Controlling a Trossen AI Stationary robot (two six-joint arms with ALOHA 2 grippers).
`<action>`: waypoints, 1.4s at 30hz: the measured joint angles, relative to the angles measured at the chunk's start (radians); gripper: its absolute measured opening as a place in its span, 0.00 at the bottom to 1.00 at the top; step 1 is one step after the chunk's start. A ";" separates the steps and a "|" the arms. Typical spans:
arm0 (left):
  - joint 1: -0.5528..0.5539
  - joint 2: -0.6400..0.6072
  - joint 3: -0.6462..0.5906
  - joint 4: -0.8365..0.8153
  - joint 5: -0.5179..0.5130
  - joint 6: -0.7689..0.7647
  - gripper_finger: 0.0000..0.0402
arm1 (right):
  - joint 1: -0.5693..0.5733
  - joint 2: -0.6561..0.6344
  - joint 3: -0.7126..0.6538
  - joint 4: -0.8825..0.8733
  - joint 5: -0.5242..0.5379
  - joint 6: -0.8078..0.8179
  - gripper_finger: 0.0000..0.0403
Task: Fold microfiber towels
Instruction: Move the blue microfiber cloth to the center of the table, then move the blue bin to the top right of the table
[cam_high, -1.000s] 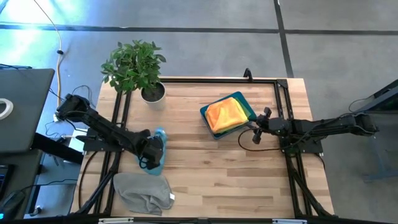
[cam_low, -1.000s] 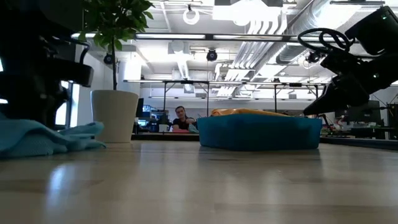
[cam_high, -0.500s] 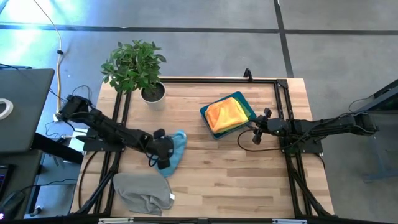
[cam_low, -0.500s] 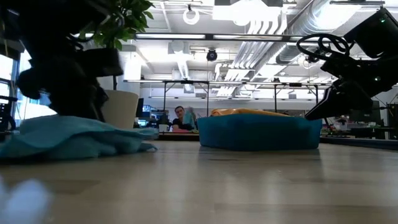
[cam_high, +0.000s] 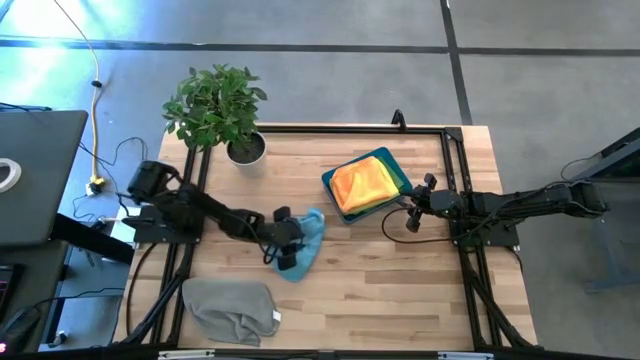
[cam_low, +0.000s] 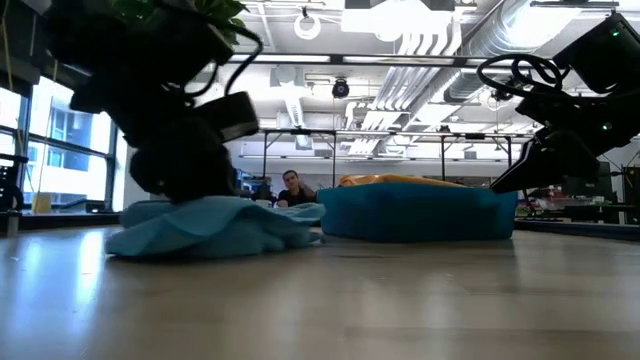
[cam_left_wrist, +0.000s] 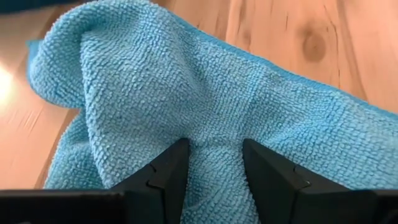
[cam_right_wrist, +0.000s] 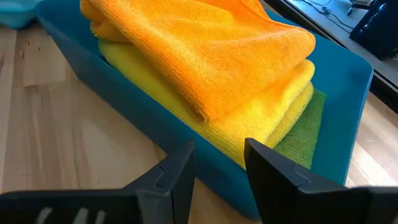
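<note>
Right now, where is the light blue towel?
In the high view the light blue towel lies mid-table, pinched in the left gripper, left of the blue bin and above the grey towel.

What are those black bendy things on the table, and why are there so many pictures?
They are two robot arms with pinching fingers. One camera looks down from above, one sits low on the table, and one rides on each arm's wrist. The left gripper pinches a light blue towel near the table's middle. The right gripper holds nothing; its fingers stand apart, pointing at a blue bin holding folded orange, yellow and green towels. A grey towel lies crumpled at the front, and a potted plant stands at the back.
</note>
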 joint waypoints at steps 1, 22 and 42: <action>0.001 0.016 0.021 -0.003 0.002 0.017 0.36 | 0.000 0.000 0.000 0.000 0.000 0.000 0.33; 0.008 0.241 0.382 -0.012 0.036 0.177 0.36 | 0.000 0.000 0.000 0.000 0.000 0.000 0.33; -0.002 0.230 0.618 -0.219 0.116 0.247 0.36 | 0.000 0.000 0.000 0.000 0.000 0.000 0.33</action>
